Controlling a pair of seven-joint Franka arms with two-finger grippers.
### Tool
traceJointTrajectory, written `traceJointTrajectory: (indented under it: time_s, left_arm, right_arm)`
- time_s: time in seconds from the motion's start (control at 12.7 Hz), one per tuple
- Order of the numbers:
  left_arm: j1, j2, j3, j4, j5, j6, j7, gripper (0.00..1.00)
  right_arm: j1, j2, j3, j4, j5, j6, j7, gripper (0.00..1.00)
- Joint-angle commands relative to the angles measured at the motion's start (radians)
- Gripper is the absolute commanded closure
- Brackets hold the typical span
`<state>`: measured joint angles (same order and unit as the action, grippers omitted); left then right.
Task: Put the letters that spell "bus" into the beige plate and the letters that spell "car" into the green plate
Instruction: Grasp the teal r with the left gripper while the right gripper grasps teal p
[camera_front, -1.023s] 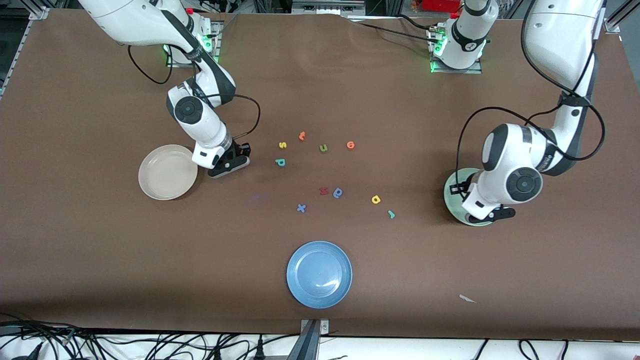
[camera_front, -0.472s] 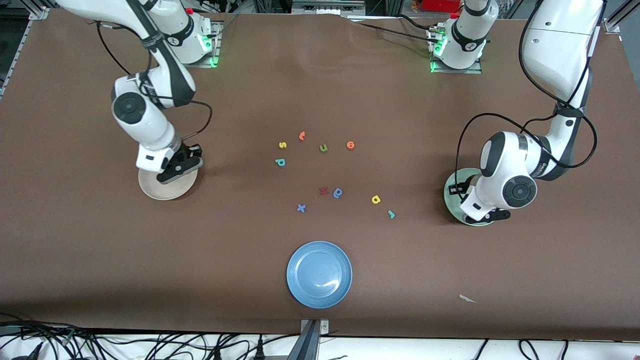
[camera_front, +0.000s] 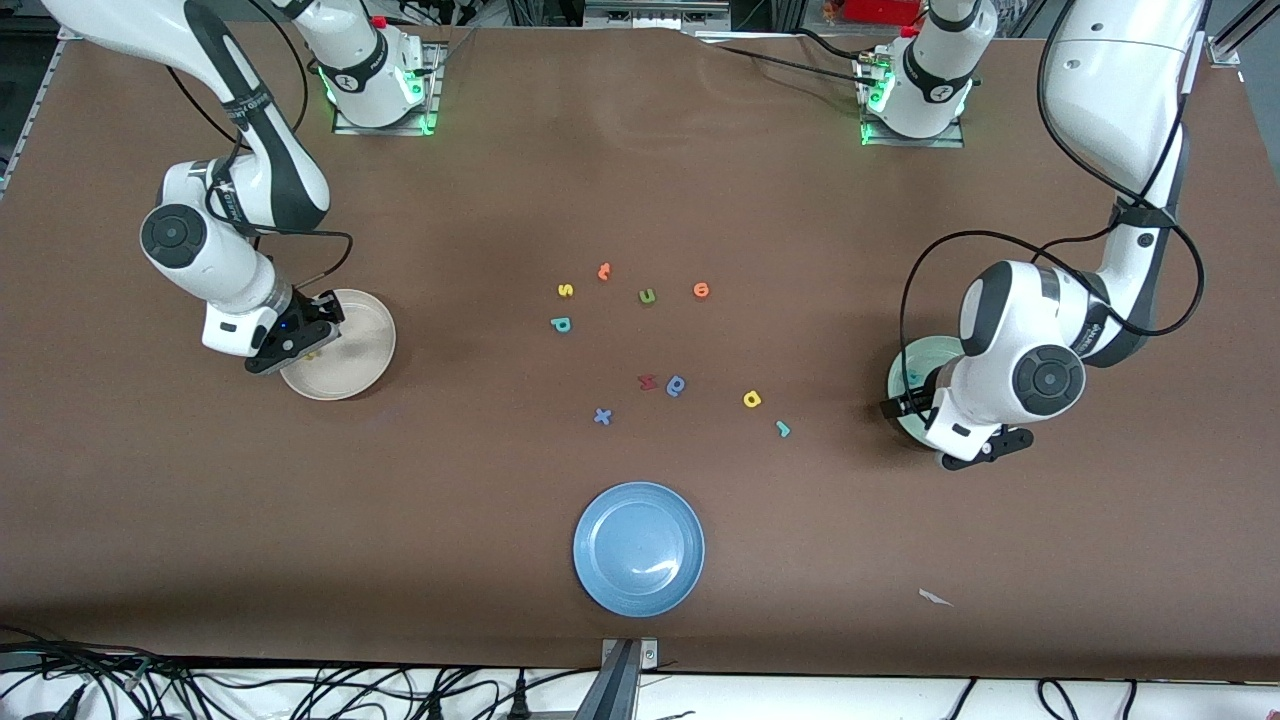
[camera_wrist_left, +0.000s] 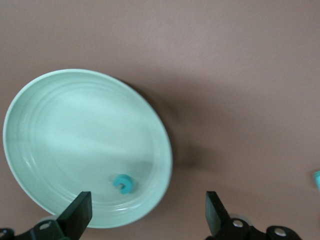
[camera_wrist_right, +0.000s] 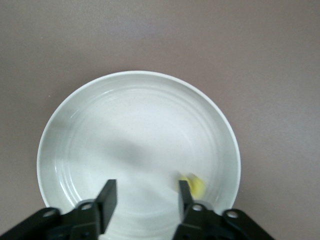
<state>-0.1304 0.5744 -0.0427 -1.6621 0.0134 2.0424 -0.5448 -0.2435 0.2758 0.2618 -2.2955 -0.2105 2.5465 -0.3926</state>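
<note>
Two letters placed: a teal c (camera_wrist_left: 122, 183) lies in the green plate (camera_wrist_left: 60, 100); a yellow letter (camera_wrist_right: 194, 186), blurred, most likely the u, sits in the beige plate (camera_wrist_right: 100, 100).
Letters still out: yellow s (camera_front: 565, 291) and teal b (camera_front: 561, 324) near each other mid-table; yellow a (camera_front: 752, 400) and teal r (camera_front: 783, 429) nearer the front camera, toward the left arm's end.
Handling: small foam shapes — probably light, soft, a little springy; a pinch across the flat faces or a stem should do, with gentle force so they do not pop out.
Left gripper (camera_wrist_left: 145, 217): over the green plate's rim, fingers spread wide, holding nothing.
Right gripper (camera_wrist_right: 145, 200): over the beige plate, fingers parted with the yellow letter just beside one — released, by my reading.
Distractors: green u (camera_front: 647, 296), orange letters (camera_front: 701, 290), blue letter (camera_front: 677, 385), blue plate (camera_front: 600, 520).
Surface: brown table (camera_front: 900, 560) covering, matte and flat — looks grippy enough that letters stay put.
Room: letters lie apart from one another, so fingers have space around each.
</note>
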Motion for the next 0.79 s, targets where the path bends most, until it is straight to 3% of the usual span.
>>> traceJointTrajectory:
  time_s: [0.0,0.24,0.47,0.71]
  left_arm:
    - [-0.056,0.027,0.006,0.031,-0.033,0.062,-0.153,0.0]
    - [-0.135,0.067,0.006,0.033,-0.043,0.126,-0.292,0.0]
    - [-0.192,0.137,0.006,0.062,-0.043,0.267,-0.424,0.0]
    - [-0.207,0.212,0.006,0.146,-0.041,0.269,-0.521,0.0]
  right_arm:
    - [-0.002,-0.01,0.01,-0.01,0.02,0.005,0.006,0.25]
    - [0.006,-0.013,0.08,-0.01,0.137,0.0,0.093,0.25]
    - [0.123,-0.01,0.109,-0.007,0.14,0.003,0.33,0.24]
    - [0.246,0.017,0.109,0.031,0.14,0.011,0.553,0.23]
